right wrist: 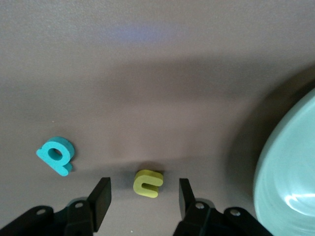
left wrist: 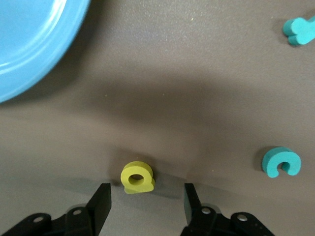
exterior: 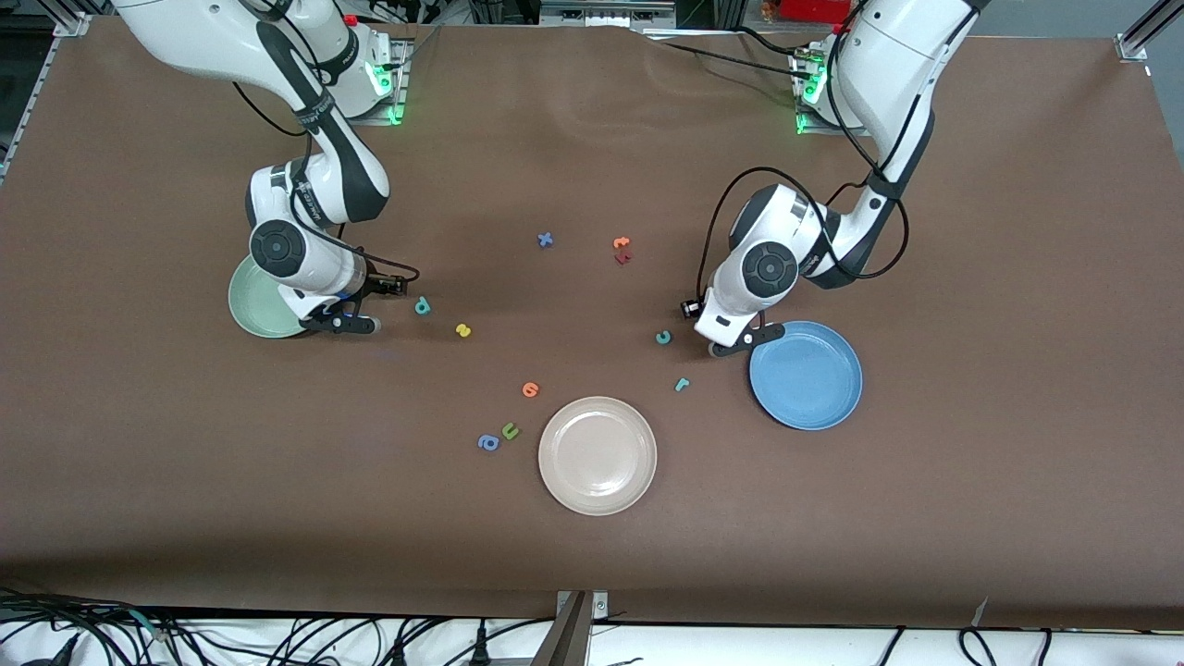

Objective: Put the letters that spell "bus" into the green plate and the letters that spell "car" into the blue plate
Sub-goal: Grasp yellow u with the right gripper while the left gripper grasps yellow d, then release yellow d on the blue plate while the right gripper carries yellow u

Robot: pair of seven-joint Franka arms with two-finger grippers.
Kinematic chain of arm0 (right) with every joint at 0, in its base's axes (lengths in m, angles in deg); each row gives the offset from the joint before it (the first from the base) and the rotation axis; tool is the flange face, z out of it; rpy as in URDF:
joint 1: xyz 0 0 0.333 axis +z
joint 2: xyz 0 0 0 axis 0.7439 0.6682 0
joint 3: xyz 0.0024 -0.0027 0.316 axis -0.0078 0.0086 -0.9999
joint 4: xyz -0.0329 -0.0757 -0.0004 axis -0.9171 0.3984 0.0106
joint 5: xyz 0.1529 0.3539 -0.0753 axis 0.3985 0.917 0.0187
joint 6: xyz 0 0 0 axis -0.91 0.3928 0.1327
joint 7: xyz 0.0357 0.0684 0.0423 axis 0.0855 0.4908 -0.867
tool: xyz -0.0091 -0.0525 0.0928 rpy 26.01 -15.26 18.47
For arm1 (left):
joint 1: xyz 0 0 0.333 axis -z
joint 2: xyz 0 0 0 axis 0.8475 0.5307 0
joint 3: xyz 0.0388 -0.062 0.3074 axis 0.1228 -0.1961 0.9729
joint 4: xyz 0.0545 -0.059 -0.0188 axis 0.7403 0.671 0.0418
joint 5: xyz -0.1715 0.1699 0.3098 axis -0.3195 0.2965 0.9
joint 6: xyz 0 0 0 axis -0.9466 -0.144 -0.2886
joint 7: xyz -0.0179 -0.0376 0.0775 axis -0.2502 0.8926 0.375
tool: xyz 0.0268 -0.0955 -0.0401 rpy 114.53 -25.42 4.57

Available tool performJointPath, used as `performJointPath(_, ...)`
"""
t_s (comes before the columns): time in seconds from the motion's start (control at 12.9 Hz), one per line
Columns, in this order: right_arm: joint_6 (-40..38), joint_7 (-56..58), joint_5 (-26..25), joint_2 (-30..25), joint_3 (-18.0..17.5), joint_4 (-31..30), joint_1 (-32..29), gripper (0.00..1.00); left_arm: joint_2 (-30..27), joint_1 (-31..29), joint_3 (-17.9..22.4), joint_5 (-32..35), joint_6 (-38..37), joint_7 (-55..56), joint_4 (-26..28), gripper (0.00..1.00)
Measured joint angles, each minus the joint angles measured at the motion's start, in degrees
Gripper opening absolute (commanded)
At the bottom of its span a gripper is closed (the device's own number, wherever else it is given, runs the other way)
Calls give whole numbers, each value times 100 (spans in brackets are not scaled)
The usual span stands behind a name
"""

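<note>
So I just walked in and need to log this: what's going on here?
Both arms are going for foam letters. The left gripper straddles the yellow a on the table beside the blue plate. The right gripper straddles the yellow u beside the green plate. Neither letter is gripped yet.

Yellow a point(left wrist: 138, 178) lies flat near blue plate point(left wrist: 29, 39); yellow u point(right wrist: 147, 182) beside green plate point(right wrist: 290, 172).

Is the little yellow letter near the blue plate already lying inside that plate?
No, the yellow a lies on the brown table between the left gripper's open fingers, apart from the blue plate.
</note>
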Motion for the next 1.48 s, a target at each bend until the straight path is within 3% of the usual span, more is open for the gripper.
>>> performJointPath(0.16, 27, 0, 0, 10, 0, -69, -1, 64, 8, -3, 6, 12, 11, 2, 0, 33)
performJointPath(0.23, 36, 0, 0, 10, 0, -108, -1, 58, 8, -3, 6, 24, 14, 2, 0, 26)
performJointPath(0.39, 72, 0, 0, 10, 0, -159, -1, 58, 2, -7, 5, 25, 42, 2, -17, 13)
performJointPath(1.01, 270, 0, 0, 30, 2, -170, -5, 53, -111, -41, 102, 121, -179, 4, -132, 13)
performJointPath(1.32, 302, 0, 0, 75, 3, -172, -5, 43, -418, -198, 259, 664, -1087, -158, -579, 15)
performJointPath(1.48, 316, 0, 0, 73, 3, -172, -6, 29, -423, -453, 276, 931, -1121, -550, -690, 22)
